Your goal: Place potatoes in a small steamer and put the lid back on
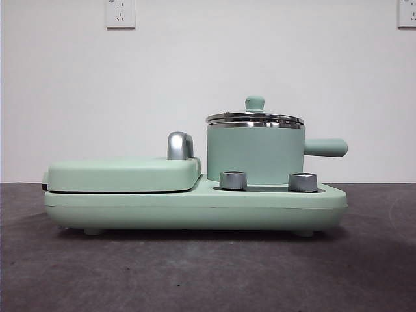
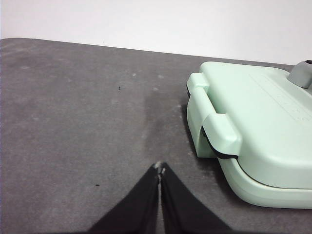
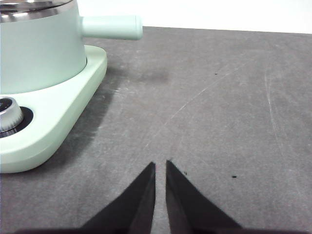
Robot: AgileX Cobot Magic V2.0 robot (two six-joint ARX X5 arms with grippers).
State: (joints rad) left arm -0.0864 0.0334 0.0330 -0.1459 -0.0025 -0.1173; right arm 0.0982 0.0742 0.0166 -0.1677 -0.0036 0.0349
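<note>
A mint-green cooking station [image 1: 195,207] sits on a dark grey bench [image 1: 195,273] before a plain white wall, which carries two outlets at the upper corners of the front view. The small steamer [image 1: 255,156] stands upright on the station, its stubby green side handle [image 1: 325,147] pointing out past the station's edge. The lid [image 1: 255,119] rests flat on the steamer's steel rim, its small green knob [image 1: 255,103] on top. Two silver dials [image 1: 233,180] line the front of the station just below the pot. Beside the steamer, the flat griddle cover [image 1: 123,173] lies closed, with a chrome handle [image 1: 179,145] rising between it and the pot. No potato shows in any view; whether one is inside the covered pot cannot be told.

The left gripper [image 2: 160,168] hangs over bare bench near the griddle end of the station, its two black jaws pressed together and holding nothing. The griddle cover's corner and its hinge-like tab [image 2: 219,131] lie a little off to one side of it, apart from the jaws.

The right gripper [image 3: 160,165] hangs over bare bench at the steamer end, its jaws nearly together with only a thin slit between them, and empty. The steamer's wall [image 3: 39,53], its side handle and one dial [image 3: 9,114] show off to the side, well clear of the jaws. Faint scratches cross the bench surface there.
</note>
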